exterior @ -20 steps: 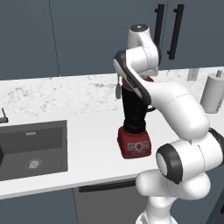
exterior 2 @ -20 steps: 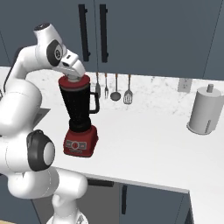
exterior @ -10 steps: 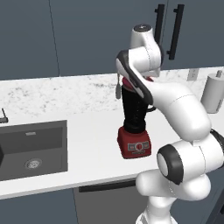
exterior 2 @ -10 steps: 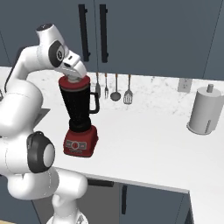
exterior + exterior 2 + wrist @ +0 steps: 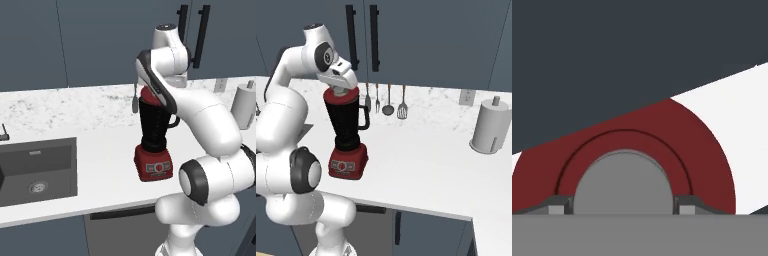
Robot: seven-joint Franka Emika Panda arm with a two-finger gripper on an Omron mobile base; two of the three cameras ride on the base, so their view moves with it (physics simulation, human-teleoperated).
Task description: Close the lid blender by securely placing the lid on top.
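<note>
The blender (image 5: 347,132) stands on the white counter, a dark jar with a side handle on a red base with a button panel (image 5: 154,167). The red lid (image 5: 342,93) sits tilted on the jar's rim, and in the left base view its edge (image 5: 149,97) shows under my wrist. My gripper (image 5: 340,89) points down onto it at a tilt. In the hand view the fingertips (image 5: 559,204) press against both sides of the lid's grey knob (image 5: 623,182), with the red disc (image 5: 707,150) around it. My gripper (image 5: 623,206) is shut on the lid.
A white paper-towel roll (image 5: 489,127) stands at the right of the counter. Utensils (image 5: 388,100) hang on the back wall behind the blender. A dark sink (image 5: 35,167) is set into the counter to the left. Dark cabinets (image 5: 431,40) rise above.
The arm's upper links have shifted slightly up and to the right. The gripper and the lid stay on top of the jar.
</note>
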